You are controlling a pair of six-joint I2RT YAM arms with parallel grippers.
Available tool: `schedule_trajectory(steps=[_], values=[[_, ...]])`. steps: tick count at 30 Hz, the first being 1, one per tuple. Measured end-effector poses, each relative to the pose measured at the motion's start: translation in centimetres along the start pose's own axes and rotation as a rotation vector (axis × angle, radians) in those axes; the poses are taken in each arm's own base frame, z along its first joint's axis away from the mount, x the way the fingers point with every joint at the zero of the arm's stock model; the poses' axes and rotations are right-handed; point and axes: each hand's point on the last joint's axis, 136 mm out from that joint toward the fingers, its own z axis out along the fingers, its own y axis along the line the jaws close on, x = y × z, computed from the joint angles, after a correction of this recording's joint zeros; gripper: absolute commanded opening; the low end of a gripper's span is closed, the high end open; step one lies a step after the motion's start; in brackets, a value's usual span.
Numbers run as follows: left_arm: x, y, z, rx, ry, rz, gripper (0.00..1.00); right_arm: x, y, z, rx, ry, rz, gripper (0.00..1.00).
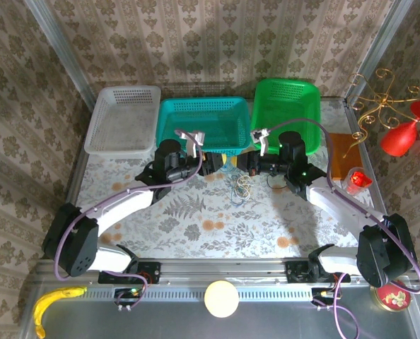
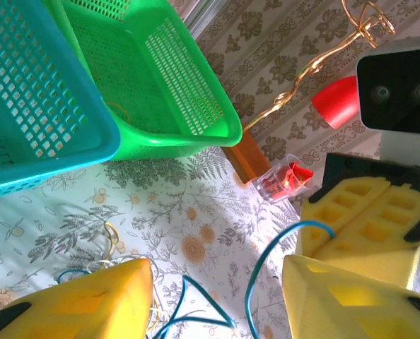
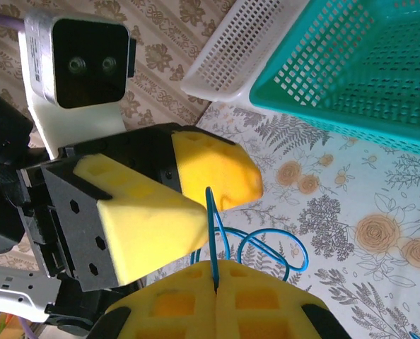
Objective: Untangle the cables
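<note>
The right claw (image 3: 216, 282) was seen fully shut, its yellow pads pressed together on a blue cable (image 3: 211, 219). The cable was pinched at the pad tips and was seen running straight out from them. The left claw (image 2: 218, 275) was found about half open and was pointed closely at the right claw. Nothing was gripped by it, though the blue cable was seen curving through the gap between its fingers. Both claws were poised well above the table (image 1: 196, 226), just in front of the teal basket (image 1: 217, 101), toward its front right corner.

From the pinch the blue cable was carried in loose loops to the rest of the cables (image 1: 240, 188). These were seen as a small tangle of blue, whitish and yellowish strands, found lying on the table a little nearer the arm bases than the teal basket's front wall. A green basket (image 1: 284, 85) was set just beside the teal basket on its right. A white basket (image 1: 125, 90) was set just beside it on its left.
</note>
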Motion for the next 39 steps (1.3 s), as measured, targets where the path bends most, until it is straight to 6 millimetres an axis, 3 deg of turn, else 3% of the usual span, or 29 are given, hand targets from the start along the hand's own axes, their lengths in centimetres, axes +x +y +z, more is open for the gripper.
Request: schedule_trajectory(steps=[11, 21, 27, 31, 35, 39], values=[[0.1, 1.3, 1.8, -0.024, 0.027, 0.009, 0.50, 0.4, 0.6, 0.3, -0.014, 0.012, -0.001, 0.00], [-1.5, 1.6, 2.8, -0.038, -0.002, 0.041, 0.15, 0.5, 1.1, 0.4, -0.025, 0.016, -0.008, 0.00], [-2.8, 2.1, 2.2, -0.060, -0.036, 0.056, 0.00, 0.4, 1.2, 0.3, -0.026, 0.012, -0.013, 0.00], [-3.7, 1.2, 1.4, -0.049, -0.061, 0.072, 0.00, 0.4, 1.2, 0.3, -0.024, 0.011, -0.012, 0.00], [-5.0, -0.2, 0.9, -0.021, -0.088, 0.091, 0.00, 0.3, 1.1, 0.3, -0.018, 0.007, -0.009, 0.31], [-6.3, -2.0, 0.4, 0.010, -0.115, 0.113, 0.00, 0.1, 0.8, 0.4, -0.001, -0.003, 0.009, 0.46]])
